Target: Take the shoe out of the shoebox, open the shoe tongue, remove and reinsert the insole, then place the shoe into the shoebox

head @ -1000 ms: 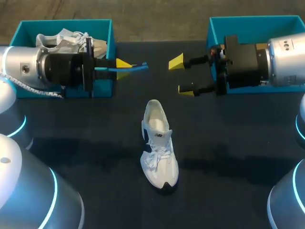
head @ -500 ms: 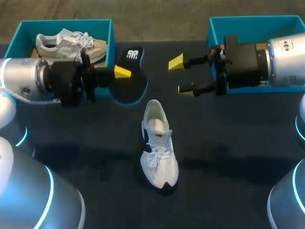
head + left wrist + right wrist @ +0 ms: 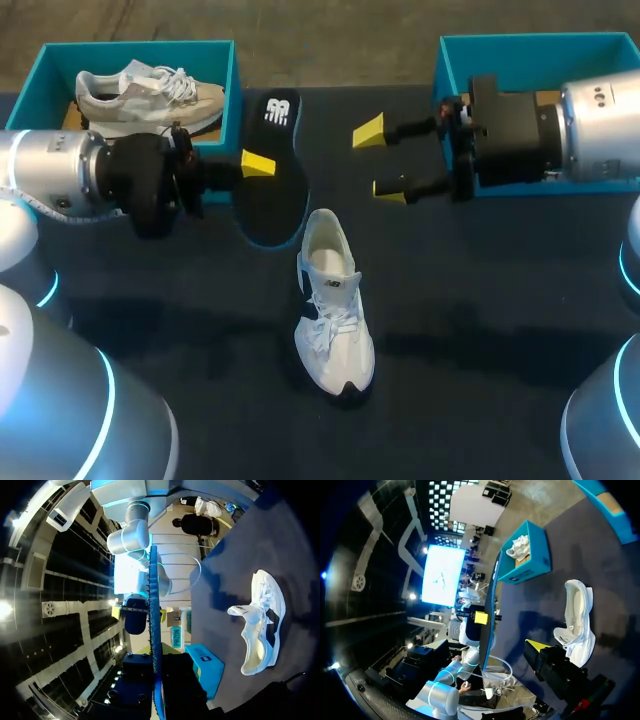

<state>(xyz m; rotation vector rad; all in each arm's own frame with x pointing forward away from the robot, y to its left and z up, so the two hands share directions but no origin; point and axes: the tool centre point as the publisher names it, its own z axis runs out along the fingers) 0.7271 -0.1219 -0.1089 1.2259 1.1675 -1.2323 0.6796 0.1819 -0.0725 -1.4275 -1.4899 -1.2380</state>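
A white shoe (image 3: 335, 320) lies on the dark table, heel toward the far side; it also shows in the left wrist view (image 3: 260, 625) and the right wrist view (image 3: 577, 625). My left gripper (image 3: 258, 165) is shut on a dark insole (image 3: 272, 175) with a blue edge, held flat just above and left of the shoe's heel. From both wrists the insole (image 3: 152, 630) appears edge-on (image 3: 490, 615). My right gripper (image 3: 380, 160) hangs open beyond the shoe and right of the insole, holding nothing; one yellow fingertip (image 3: 537, 645) shows in its own view.
A teal shoebox (image 3: 130, 46) at the far left holds a second, beige-white shoe (image 3: 150, 90). Another teal shoebox (image 3: 520, 42) stands at the far right, behind my right arm. Dark table surface surrounds the white shoe.
The left gripper has turned the insole from edge-on to flat, showing its top face, and brought it nearer to the shoe's heel. The right arm and the shoe have not moved.
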